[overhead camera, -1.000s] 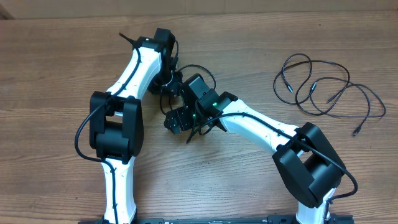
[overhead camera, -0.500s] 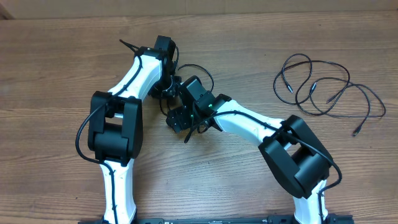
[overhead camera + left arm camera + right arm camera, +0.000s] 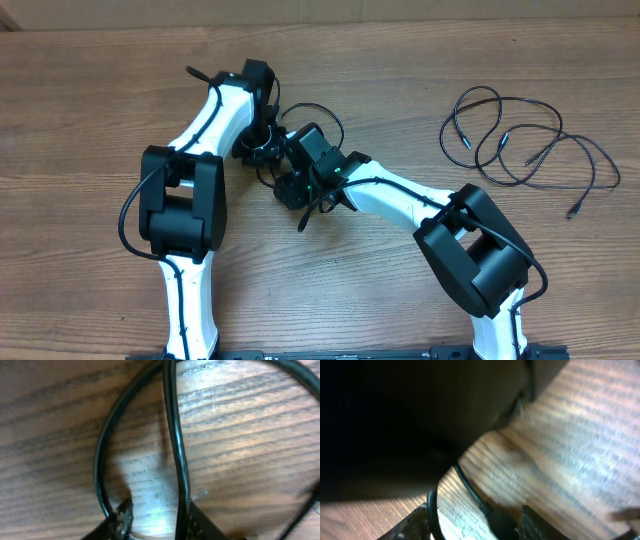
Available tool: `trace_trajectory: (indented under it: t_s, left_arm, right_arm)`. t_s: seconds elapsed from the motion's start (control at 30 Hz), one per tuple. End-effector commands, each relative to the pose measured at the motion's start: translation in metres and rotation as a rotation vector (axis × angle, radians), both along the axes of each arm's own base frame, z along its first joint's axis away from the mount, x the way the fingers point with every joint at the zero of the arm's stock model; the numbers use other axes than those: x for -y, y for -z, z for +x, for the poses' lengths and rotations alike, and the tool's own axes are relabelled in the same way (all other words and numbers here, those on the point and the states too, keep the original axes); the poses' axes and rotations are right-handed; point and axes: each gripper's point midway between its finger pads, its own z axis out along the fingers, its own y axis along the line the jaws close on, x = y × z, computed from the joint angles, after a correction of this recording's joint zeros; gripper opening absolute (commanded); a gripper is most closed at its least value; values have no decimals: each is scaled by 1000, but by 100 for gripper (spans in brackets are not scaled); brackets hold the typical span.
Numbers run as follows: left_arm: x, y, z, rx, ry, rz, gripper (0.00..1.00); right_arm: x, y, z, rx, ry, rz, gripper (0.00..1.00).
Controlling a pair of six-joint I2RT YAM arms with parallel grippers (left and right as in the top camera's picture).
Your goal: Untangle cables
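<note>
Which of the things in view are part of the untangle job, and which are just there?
Job:
- cable loop under the two wrists, mid-table
- loose cable bunch in open loops, right side of the table

Not job:
- thick black wires running along the arms
- wooden table

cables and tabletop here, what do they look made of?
Cables: probably a rubber or PVC jacket. Black, smooth, with a faint sheen, and they bend into loose loops. Table: wood or wood-look laminate, matte brown with grain lines. Can't tell which.
</note>
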Motion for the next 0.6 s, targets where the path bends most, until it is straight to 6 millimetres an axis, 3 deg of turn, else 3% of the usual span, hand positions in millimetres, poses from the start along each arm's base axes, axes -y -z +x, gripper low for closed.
trace_trajectory:
  t_s: [0.0,0.1,0.17,0.33,0.43,0.57]
  left_arm:
    - [26,-44,26,74,14,-168,38]
    - [27,-71,36,102,4,-203,38]
    - [25,-89,42,125,-2,-212,47]
    - [14,-123,52,163,-43,-260,81]
    - [-4,-128,58,164,-136,-262,92]
    - [-34,-126,62,151,-252,-258,95]
  right_arm:
    - [2,15,-10,-24,-36,-35,57]
    - [0,15,-11,-10,-59,-37,59]
    - [-1,15,-11,3,-81,-40,60]
    - [-2,15,-12,8,-89,-41,60]
    - [-2,17,-12,27,-110,-56,60]
    - [-2,20,-9,70,-96,-99,58]
